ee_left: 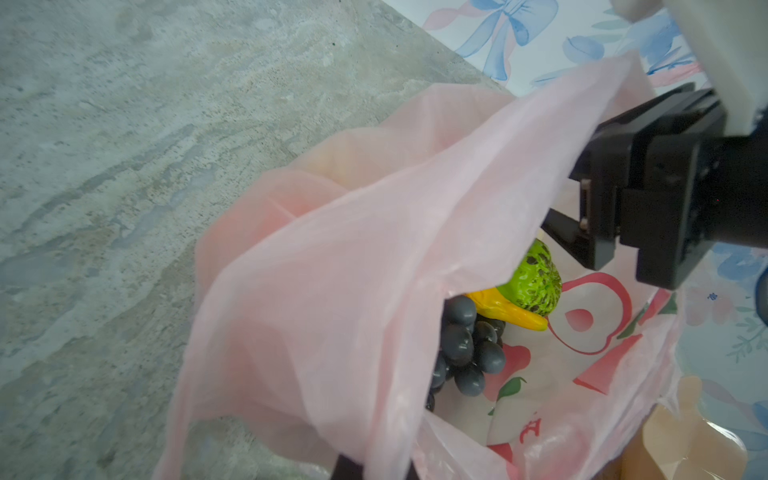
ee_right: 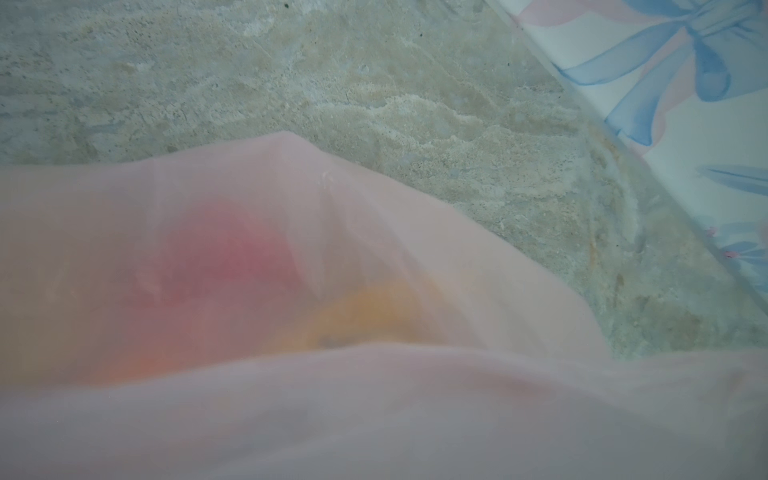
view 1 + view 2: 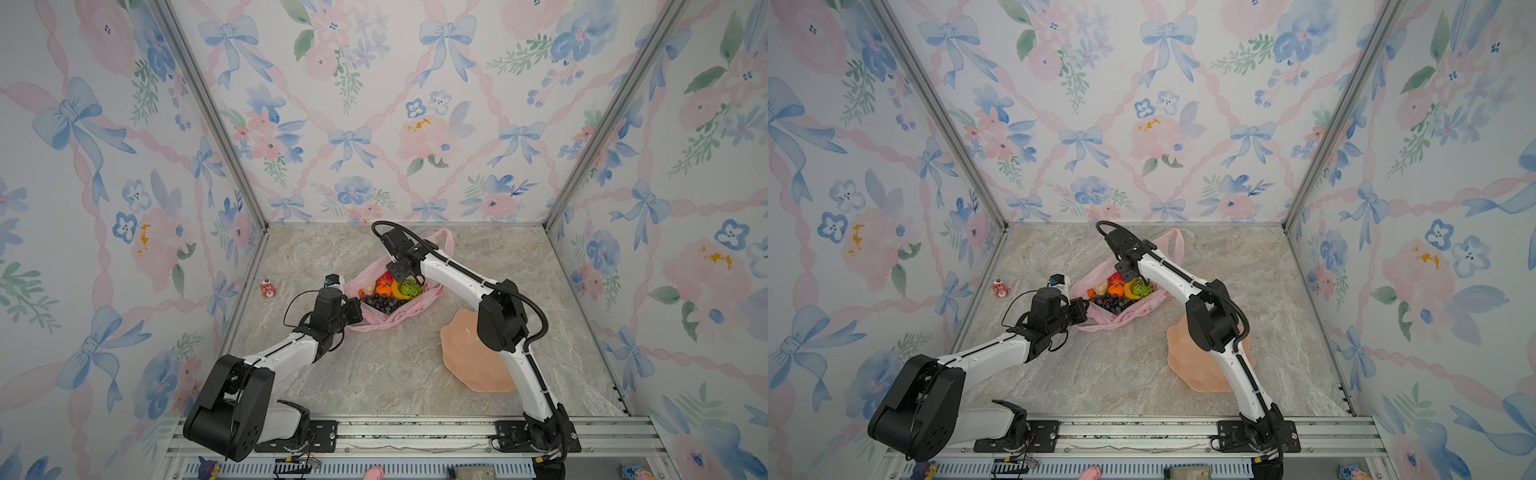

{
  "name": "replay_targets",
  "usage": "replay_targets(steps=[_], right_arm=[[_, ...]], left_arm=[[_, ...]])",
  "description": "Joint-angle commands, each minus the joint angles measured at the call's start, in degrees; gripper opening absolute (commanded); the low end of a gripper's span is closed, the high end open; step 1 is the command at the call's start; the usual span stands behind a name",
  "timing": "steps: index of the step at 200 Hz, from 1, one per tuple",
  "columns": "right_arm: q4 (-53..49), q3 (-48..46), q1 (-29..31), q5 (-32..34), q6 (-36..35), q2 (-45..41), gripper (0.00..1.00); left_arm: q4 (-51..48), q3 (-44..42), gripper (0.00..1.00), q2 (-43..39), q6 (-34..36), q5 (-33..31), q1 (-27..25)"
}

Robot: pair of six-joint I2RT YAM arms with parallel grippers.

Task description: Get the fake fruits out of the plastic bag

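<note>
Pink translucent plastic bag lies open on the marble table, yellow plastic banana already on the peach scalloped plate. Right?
No: the yellow plastic banana is inside the pink translucent plastic bag, not on the peach scalloped plate. Both top views show it.

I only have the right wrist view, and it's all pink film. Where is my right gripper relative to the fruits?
Observer: In both top views the right gripper is at the plastic bag's open mouth, just above the green fruit.
Operator: Is anything holding the mouth open?
Observer: The left gripper is shut on the bag's rim, holding it up.
Operator: What lies nearest that rim?
Observer: The grape bunch, with the banana beyond it.
</note>
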Motion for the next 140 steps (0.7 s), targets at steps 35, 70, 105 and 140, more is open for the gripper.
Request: replay_targets(steps=[35, 70, 105, 140], right_arm=[[-3.11, 5.40, 0.86, 3.31, -3.19, 4.80, 0.60], [-3.38, 7.61, 0.86, 3.92, -3.65, 7.22, 0.58], [-3.40, 10.16, 1.37, 7.01, -3.95, 9.29, 0.54], [-3.30, 12.13, 1.83, 8.98, -4.88, 10.84, 0.46]], left_arm=[[0.97, 0.86, 0.00, -0.71, -0.42, 0.73, 0.82], [0.96, 1.10, 0.00, -0.52, -0.32, 0.90, 0.89], [0.92, 1.11, 0.00, -0.45, -0.28, 1.06, 0.92], [0.99, 0.76, 0.00, -0.53, -0.32, 0.90, 0.91]])
